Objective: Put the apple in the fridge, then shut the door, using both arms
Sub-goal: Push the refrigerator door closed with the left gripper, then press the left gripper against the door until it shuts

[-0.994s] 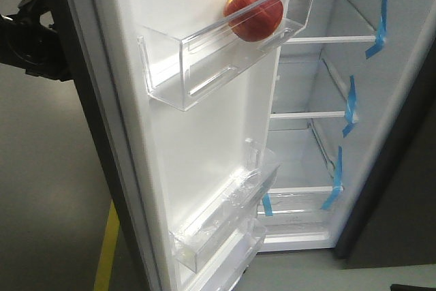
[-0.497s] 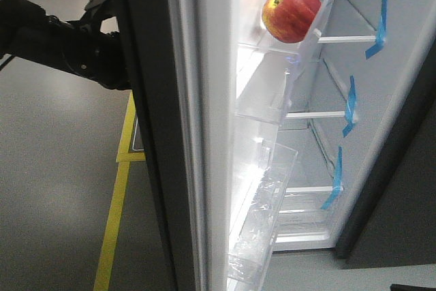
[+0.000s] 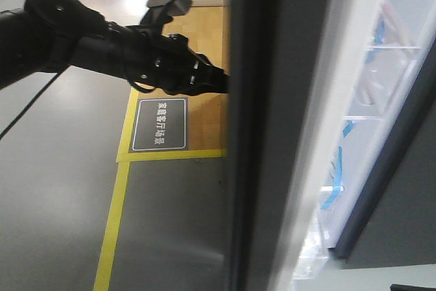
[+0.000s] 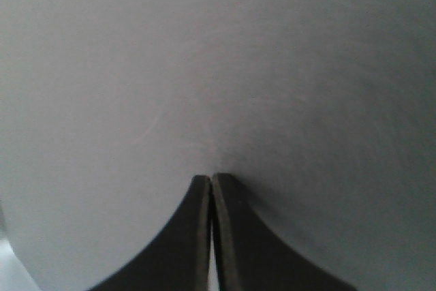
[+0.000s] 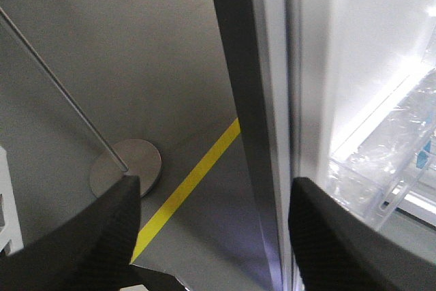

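Swung partway closed, the door (image 3: 272, 134) meets the clenched left hand (image 4: 210, 182); right hand (image 5: 212, 192) hangs released

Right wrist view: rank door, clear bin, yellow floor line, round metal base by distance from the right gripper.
1. door, between fingers of the right gripper.
2. clear bin, right, on the lining.
3. yellow floor line and round metal base, left, on the floor: too close to call.

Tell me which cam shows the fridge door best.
Front-facing: the door spans top to bottom, nearly edge-on, left tool against its dark face. Left wrist shows only blank grey surface past shut tips. Right wrist shows a slice of edge, white lining and a clear bin.
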